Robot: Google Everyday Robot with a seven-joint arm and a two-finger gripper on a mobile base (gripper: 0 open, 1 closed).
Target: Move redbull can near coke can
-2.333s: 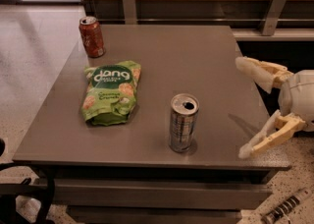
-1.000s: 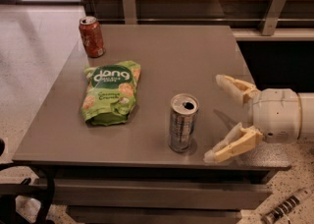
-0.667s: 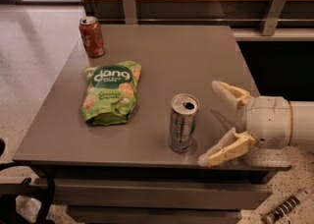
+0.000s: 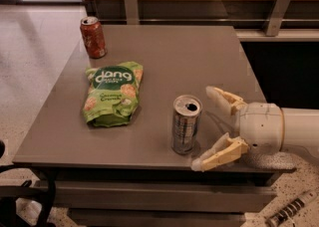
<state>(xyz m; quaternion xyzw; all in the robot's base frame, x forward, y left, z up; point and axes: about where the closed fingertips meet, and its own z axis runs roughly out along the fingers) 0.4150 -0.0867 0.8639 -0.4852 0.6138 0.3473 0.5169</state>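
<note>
The redbull can (image 4: 186,124), slim and silver with a shiny top, stands upright near the front edge of the grey table (image 4: 169,56). The coke can (image 4: 93,37), red-orange with a silver top, stands upright at the table's far left corner. My gripper (image 4: 203,127) comes in from the right at can height, open. Its cream fingers (image 4: 219,154) are spread just right of the redbull can, one behind it and one in front, not touching it.
A green snack bag (image 4: 111,93) lies flat on the table between the two cans, left of the redbull can. A wooden wall with metal brackets (image 4: 130,4) runs behind the table. Floor lies to the left and front.
My gripper has moved left toward the redbull can, from the table's right edge to just beside the can. The cans and the bag have not moved.
</note>
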